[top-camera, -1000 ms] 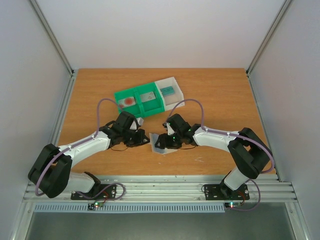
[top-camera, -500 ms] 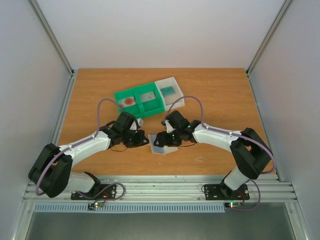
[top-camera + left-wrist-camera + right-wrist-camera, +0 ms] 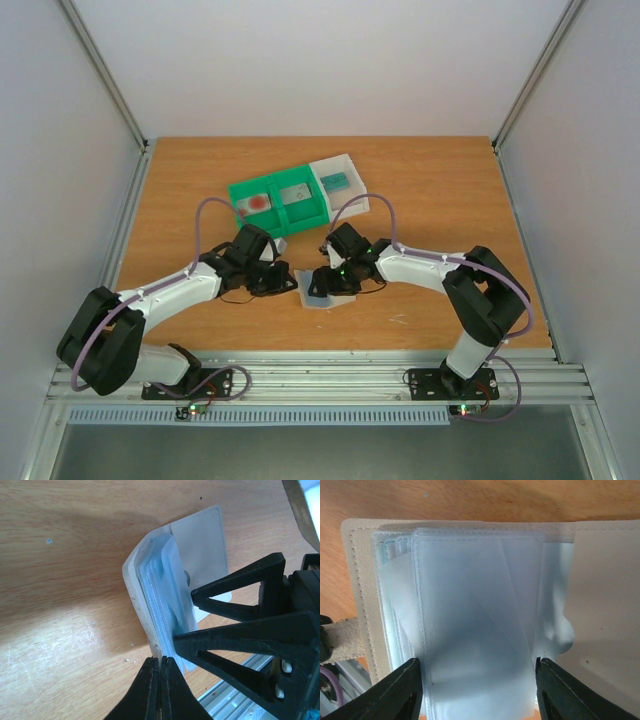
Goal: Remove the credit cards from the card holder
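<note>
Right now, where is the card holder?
In the top view the card holder sits open mid-table between the left gripper and right gripper, just nearside of the green tray.

Card holder (image 3: pixel 360 580) bottom edge cut off — clear sleeves (image 3: pixel 475 620) blurred, contents unclear.

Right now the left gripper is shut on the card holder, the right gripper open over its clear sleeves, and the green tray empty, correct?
The green tray is not empty: the top view shows a white card with a red circle and a grey card in it. The rest holds: left gripper shut on the card holder, right gripper open over its clear sleeves.
</note>
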Available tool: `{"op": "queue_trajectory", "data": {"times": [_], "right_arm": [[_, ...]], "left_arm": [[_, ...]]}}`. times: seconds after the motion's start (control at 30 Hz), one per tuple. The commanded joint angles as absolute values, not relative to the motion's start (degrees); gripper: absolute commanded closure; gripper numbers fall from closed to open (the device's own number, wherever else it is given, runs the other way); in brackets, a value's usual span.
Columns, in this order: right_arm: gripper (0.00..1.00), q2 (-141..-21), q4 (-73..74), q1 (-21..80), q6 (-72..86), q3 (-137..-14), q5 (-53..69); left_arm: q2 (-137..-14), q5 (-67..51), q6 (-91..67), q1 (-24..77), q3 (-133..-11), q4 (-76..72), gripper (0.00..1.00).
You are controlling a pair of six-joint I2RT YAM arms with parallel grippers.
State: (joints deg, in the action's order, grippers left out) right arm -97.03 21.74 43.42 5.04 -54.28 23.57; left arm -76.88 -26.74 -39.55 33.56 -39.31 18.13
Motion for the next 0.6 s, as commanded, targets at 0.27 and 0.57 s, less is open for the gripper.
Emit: {"op": "queue_trajectory", "data": {"times": [0.27,0.57], "right_arm": [[0.43,-95.48,24.02,43.78,3.72,-53.39,16.23],[0.47,-90.83,27.11,43.85,3.40,-50.93,8.92]], "left_arm": [[-77.16,-26.54,-37.66,33.66,-39.72,19.17,1.00],[-80.10,-27.16,-36.85,33.65,-41.40,19.99,1.00]]}}
